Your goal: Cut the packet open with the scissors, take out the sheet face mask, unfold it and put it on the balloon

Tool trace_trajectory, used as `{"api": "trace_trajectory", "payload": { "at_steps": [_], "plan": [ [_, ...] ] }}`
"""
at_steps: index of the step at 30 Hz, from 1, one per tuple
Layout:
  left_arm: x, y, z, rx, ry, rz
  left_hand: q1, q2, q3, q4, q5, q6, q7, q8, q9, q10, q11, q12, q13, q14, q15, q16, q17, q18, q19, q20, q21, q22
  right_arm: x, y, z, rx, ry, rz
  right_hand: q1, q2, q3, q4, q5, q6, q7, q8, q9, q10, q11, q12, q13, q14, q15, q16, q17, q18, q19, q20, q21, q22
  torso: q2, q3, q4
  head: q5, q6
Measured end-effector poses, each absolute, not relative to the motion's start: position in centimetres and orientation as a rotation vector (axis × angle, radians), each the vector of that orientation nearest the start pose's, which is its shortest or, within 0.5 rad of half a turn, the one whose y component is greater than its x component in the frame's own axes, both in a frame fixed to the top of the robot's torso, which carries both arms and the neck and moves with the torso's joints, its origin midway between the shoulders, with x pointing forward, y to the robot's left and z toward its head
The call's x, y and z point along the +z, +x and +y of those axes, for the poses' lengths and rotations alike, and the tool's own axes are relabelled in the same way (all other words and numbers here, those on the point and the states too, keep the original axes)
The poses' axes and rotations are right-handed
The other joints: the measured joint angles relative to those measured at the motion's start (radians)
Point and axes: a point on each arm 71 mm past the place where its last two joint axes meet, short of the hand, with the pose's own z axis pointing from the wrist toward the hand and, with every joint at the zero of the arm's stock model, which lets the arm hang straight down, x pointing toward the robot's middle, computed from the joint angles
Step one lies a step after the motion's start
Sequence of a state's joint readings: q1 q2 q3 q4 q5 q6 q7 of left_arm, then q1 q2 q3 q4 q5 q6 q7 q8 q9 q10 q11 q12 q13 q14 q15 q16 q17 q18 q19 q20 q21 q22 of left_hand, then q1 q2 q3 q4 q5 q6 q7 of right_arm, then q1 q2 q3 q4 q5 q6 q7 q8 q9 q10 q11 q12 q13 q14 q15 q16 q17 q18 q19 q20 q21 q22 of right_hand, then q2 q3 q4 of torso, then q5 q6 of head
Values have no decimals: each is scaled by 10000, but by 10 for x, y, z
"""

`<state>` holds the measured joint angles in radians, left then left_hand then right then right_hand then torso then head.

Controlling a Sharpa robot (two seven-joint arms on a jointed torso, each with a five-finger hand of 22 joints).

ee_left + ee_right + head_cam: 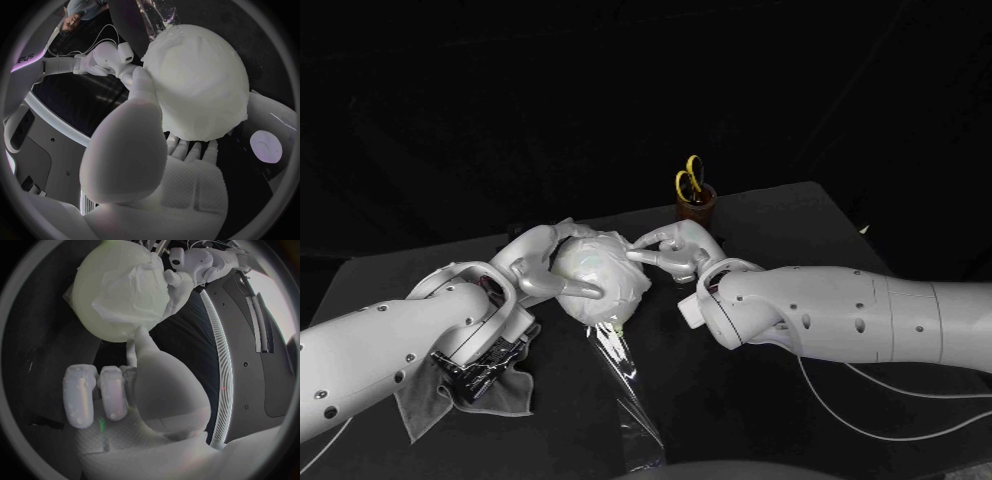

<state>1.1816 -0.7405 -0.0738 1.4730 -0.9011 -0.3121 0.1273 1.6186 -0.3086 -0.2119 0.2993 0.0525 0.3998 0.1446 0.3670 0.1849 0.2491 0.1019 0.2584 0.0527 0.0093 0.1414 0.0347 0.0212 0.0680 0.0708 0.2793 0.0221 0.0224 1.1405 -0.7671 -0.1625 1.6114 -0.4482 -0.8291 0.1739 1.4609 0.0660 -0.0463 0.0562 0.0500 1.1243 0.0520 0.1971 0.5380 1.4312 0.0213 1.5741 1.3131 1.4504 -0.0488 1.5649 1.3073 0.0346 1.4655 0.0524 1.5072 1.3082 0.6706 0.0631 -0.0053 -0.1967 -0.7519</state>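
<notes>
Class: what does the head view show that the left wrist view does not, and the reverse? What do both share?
Head view alone: the yellow-handled scissors in a brown holder, and a grey cloth under the left arm. Left wrist view alone: a pale round disc. Both: the balloon wearing the sheet face mask, the left hand cupping it, the right hand touching it.
</notes>
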Motion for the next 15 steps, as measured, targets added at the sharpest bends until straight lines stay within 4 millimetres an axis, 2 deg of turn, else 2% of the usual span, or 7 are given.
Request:
{"api": "trace_trajectory", "payload": {
  "at_steps": [8, 12, 13, 15],
  "plan": [
    [-205, 482, 158, -11286, -2286, 17499, 42, 22, 83, 1, 0, 40, 40, -32, -1, 0, 0, 0, 0, 0, 0, 0, 1, -1, 1, 0, 0, 0, -236, 446, -170, 10183, 8728, 15032, -3, 3, 278, -238, 0, 242, -34, 232, 142, 0, -2, 0, 0, -16, -17, 24, 3, -2, 21, -81, 1, -2, 1, 1, 1, -29, -22],
    [-205, 482, 158, -11288, -2289, 17503, 52, 31, 83, 1, 0, 40, 40, -37, -1, 0, 0, 0, 0, 0, 0, 0, 1, -1, 2, 0, 0, 0, -236, 446, -169, 10163, 8758, 15089, -136, 136, 409, -250, -3, 239, -34, 337, 297, -15, -19, 3, 0, -35, -37, 24, 9, -49, 9, -98, 1, -4, 2, 0, 3, -31, -43],
    [-205, 482, 158, -11288, -2289, 17504, 51, 31, 83, 1, 0, 40, 40, -37, -1, 0, 0, 0, 0, 0, 0, 0, 1, -1, 2, 0, 0, 0, -236, 446, -169, 10158, 8758, 15113, -214, 214, 465, -297, -4, 204, -43, 424, 442, -2, -35, 11, 0, -35, -37, 24, 8, -50, 9, -99, 1, -6, 2, 0, 4, -34, -48],
    [-205, 482, 158, -11288, -2291, 17505, 52, 31, 83, 1, 0, 39, 39, -38, -2, 0, 0, 0, 0, 0, 0, 0, 1, -1, 2, 0, 0, 0, -237, 445, -168, 10139, 8755, 15181, -414, 414, 624, -401, -16, -75, -59, 734, 994, -39, -74, 34, 5, -34, -42, 24, 8, -51, 8, -99, 0, -8, 2, 0, 4, -35, -56]
  ]
}}
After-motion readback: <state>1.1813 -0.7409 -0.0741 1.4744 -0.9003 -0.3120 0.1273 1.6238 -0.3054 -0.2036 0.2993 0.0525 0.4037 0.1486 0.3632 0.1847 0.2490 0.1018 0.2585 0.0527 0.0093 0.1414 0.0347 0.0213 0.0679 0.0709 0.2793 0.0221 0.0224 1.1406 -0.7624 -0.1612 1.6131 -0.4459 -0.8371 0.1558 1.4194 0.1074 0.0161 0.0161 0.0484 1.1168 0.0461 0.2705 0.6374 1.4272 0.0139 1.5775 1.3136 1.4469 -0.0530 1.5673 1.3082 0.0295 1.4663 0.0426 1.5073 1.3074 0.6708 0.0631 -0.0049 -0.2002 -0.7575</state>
